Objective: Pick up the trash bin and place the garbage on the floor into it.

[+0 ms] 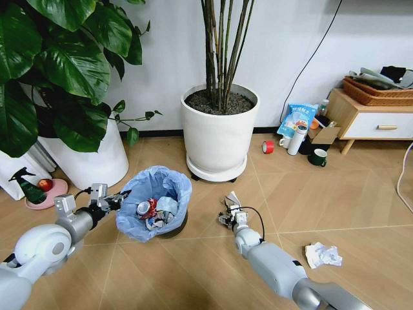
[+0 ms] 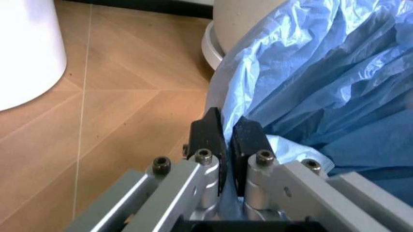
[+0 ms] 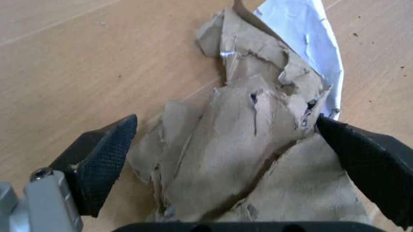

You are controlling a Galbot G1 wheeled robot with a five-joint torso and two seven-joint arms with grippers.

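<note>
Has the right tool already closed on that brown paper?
No, the right tool is open, its fingers standing either side of the crumpled brown paper on the floor.

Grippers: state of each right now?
Left gripper: shut on the blue bag at the trash bin rim.
Right gripper: open, fingers either side of the crumpled brown paper on the floor.

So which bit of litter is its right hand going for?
The crumpled brown paper, between the right end effector's open fingers; the white tissue lies farther right, untouched.
</note>
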